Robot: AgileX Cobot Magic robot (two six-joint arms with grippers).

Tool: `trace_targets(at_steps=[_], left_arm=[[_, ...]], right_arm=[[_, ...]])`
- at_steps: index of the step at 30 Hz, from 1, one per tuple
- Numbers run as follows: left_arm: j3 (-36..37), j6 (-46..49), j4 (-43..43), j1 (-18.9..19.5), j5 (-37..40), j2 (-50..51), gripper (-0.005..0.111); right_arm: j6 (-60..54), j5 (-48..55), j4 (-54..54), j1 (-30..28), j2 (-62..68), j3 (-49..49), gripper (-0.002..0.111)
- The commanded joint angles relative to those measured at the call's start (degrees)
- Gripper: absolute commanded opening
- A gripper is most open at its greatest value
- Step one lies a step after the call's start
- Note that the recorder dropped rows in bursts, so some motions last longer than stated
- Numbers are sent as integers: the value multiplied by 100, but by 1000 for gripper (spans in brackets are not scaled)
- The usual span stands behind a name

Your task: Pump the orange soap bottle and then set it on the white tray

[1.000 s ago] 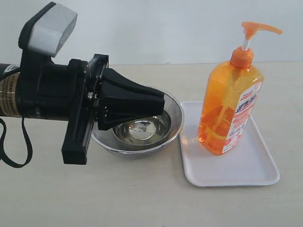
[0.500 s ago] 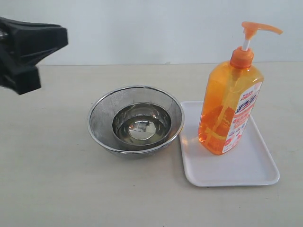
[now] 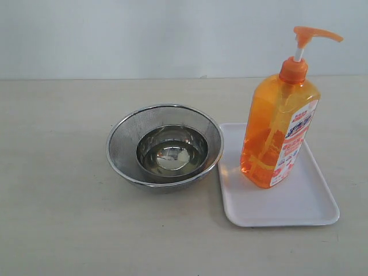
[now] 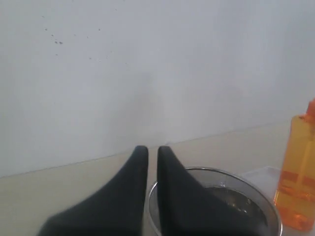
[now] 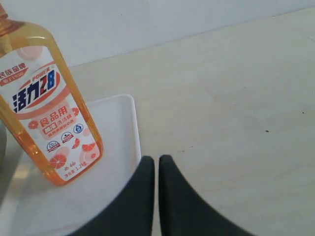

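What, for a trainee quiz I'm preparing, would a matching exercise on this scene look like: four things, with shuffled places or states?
Things
1. orange soap bottle
2. white tray
3. mesh bowl
4. left hand

Places or states
A. shut, holding nothing
B. standing just beside the tray
C. upright on the tray
D. lying flat under the bottle

Pairs: 1-C, 2-D, 3-B, 4-A.

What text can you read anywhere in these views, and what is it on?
"活力28": large blue characters on the orange soap bottle label.
"POWER": small, above them, same label.
"食品用": orange band below.
Remaining label print and badges: too small to read.
Label in the exterior view: blurred.
No text on the white tray or the mesh bowl.
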Motion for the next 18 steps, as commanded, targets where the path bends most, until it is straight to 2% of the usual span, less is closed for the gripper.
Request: trace_targets(at_steps=[1, 6, 12, 18], left_arm=[[369, -49, -345, 58, 72, -1002, 7], [654, -49, -543, 58, 72, -2093, 7], [767, -100, -566, 58, 278, -2107, 7], [779, -534, -566, 58, 697, -2091, 7]], right_arm=[[0, -65, 2, 11, -24, -1, 0], [0, -65, 2, 11, -24, -1, 0], [-1, -65, 2, 11, -24, -1, 0], [-1, -65, 2, 11, -24, -1, 0]])
